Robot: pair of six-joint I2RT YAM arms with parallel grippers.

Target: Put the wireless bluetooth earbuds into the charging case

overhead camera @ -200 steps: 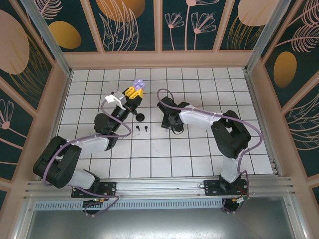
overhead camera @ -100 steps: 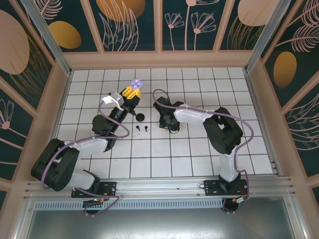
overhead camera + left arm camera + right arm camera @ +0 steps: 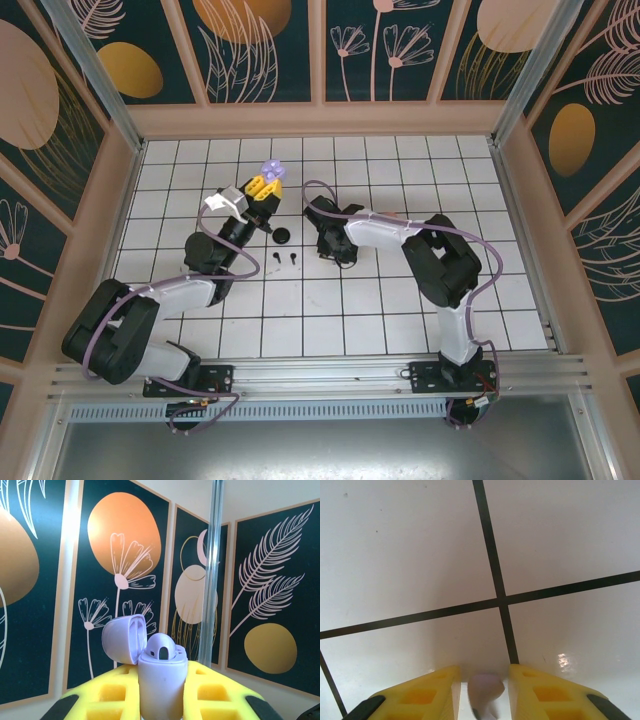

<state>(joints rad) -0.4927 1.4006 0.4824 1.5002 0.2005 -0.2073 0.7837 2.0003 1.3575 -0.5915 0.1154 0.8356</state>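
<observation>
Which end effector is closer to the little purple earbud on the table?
Right. The right end effector straddles the purple earbud; the left end effector holds the purple case farther off.

Two robot arms, left (image 3: 160,295) and right (image 3: 440,265), stand bolted to an aluminium rail (image 3: 320,375) in a lab-style test cell. Botanical-print panels (image 3: 260,50) enclose its white gridded tabletop (image 3: 400,320).

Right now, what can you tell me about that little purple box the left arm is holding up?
The lilac case is a small, smooth pebble of matte-looking plastic, standing upright. Its hinged lid is flipped open, tilted back to the left. What looks like a lilac earbud sits in the top, a dark spot on it. The left arm's yellow fingers press it from both sides.
</observation>
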